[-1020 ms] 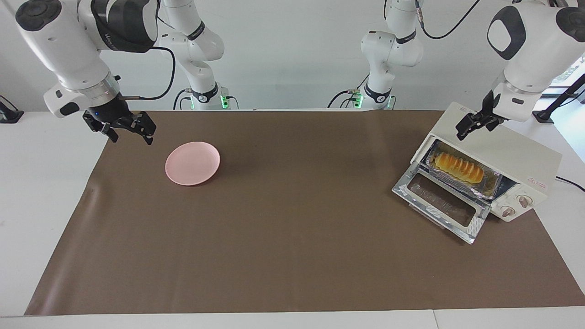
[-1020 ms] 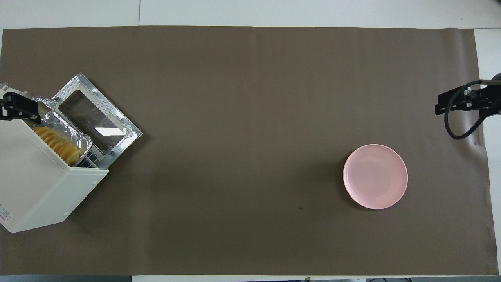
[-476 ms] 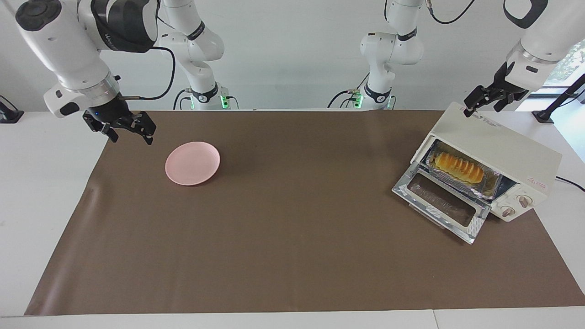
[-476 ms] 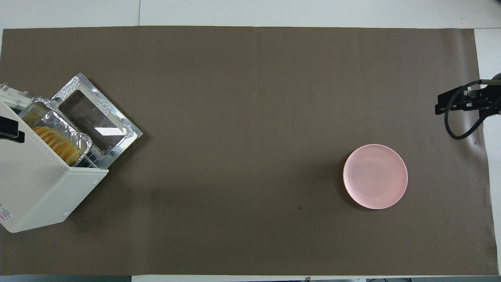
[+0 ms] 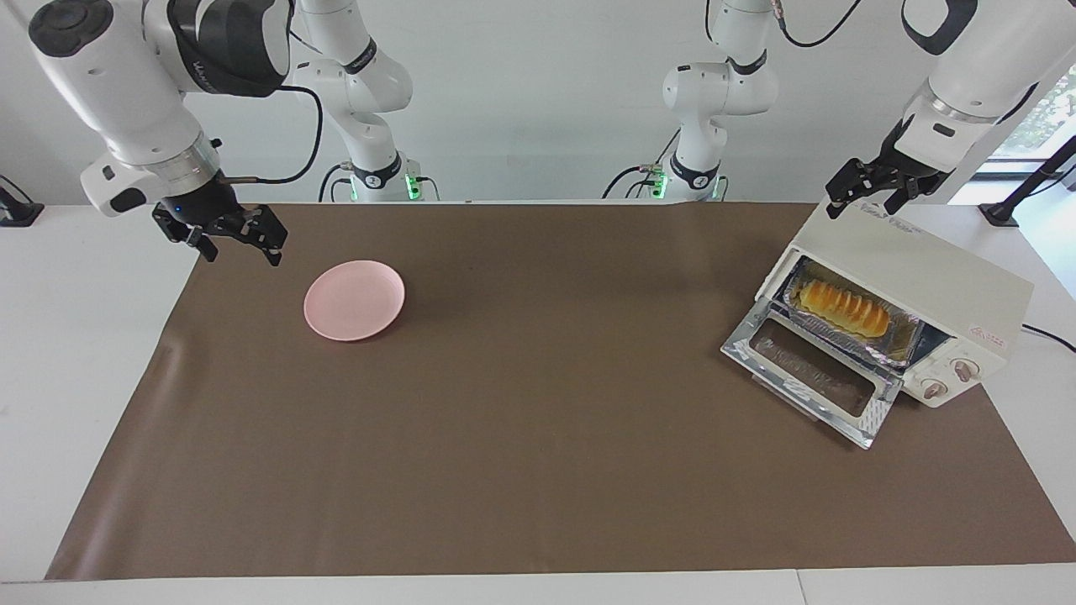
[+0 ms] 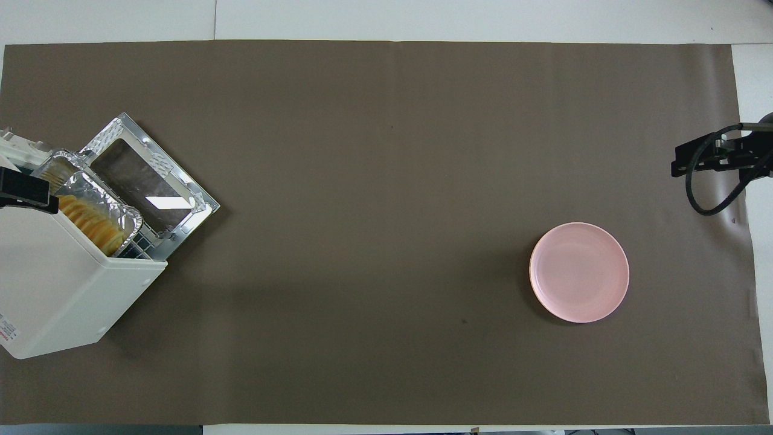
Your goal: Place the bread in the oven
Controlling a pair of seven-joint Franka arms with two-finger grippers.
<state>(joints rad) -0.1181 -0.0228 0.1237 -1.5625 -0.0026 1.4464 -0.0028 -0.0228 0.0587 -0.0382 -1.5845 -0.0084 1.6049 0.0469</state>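
The bread (image 5: 843, 307), a ridged golden loaf, lies in a silver foil tray (image 5: 904, 336) on the rack inside the cream oven (image 5: 925, 273), at the left arm's end of the table. The oven's glass door (image 5: 811, 382) hangs folded down and open. In the overhead view the bread (image 6: 90, 221) shows just inside the oven (image 6: 54, 284) mouth. My left gripper (image 5: 862, 202) hovers open over the oven's top corner nearest the robots, holding nothing. My right gripper (image 5: 239, 245) hangs open and empty over the mat's edge beside the pink plate (image 5: 354, 299).
The pink plate (image 6: 579, 272) sits empty on the brown mat (image 5: 538, 403) toward the right arm's end. The open oven door juts out onto the mat. A black cable (image 5: 1051, 334) leaves the oven's side.
My left gripper has lifted away from the oven's front top edge and now hangs higher, over the top corner. Bread, tray, door, plate and right arm have not moved.
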